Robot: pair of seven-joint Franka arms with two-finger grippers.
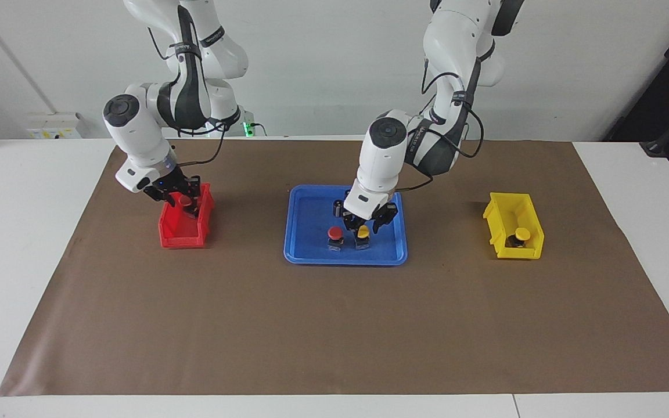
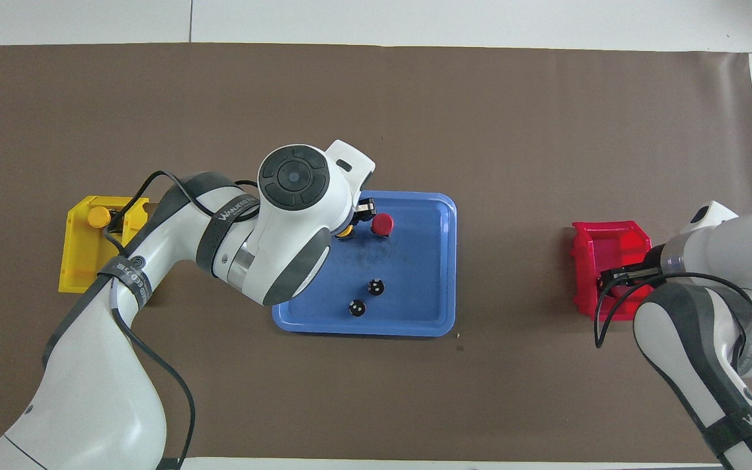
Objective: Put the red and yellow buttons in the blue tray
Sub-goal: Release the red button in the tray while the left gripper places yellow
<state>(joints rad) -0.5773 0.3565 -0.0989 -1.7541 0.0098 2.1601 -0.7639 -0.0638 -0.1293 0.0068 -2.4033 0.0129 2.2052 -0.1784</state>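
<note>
A yellow button (image 1: 362, 231) has been stood in the blue tray (image 1: 305, 249) beside a red one (image 1: 335, 233), the left gripper (image 1: 364, 227) parting narrowly around it to release (judged), while the right gripper (image 1: 182, 201) reaches open for the second red button (image 1: 184, 201) in the red bin (image 1: 180, 231).

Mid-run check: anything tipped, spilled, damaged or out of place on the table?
Nothing stands out. The red button and yellow button stand upright in the blue tray, beside two dark capless cylinders.
</note>
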